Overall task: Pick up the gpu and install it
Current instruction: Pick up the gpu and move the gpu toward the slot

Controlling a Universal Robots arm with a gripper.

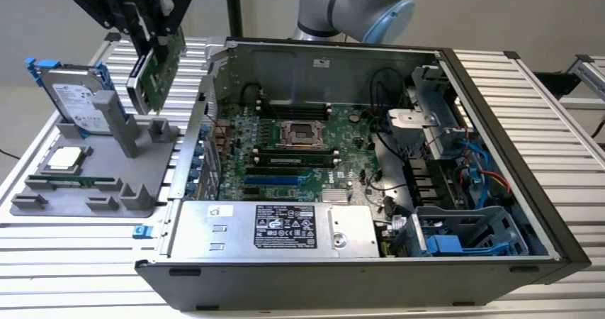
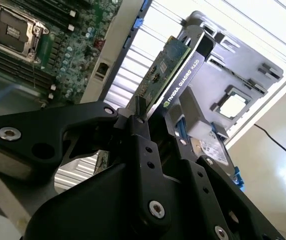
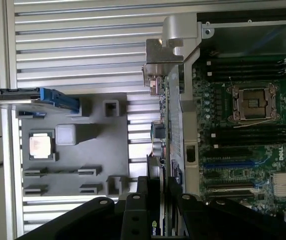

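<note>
Aloft, flat green gpu (image 1: 159, 69), apparently between black fingers (image 2: 143, 145)

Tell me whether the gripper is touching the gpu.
Touching. The second wrist view shows the gripper shut on the gpu, fingers pressed against both faces.

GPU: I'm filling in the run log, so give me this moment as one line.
gripper: shut on gpu | gpu: in the air, tilted, off grey holder | computer case: open, gpu not installed
</note>
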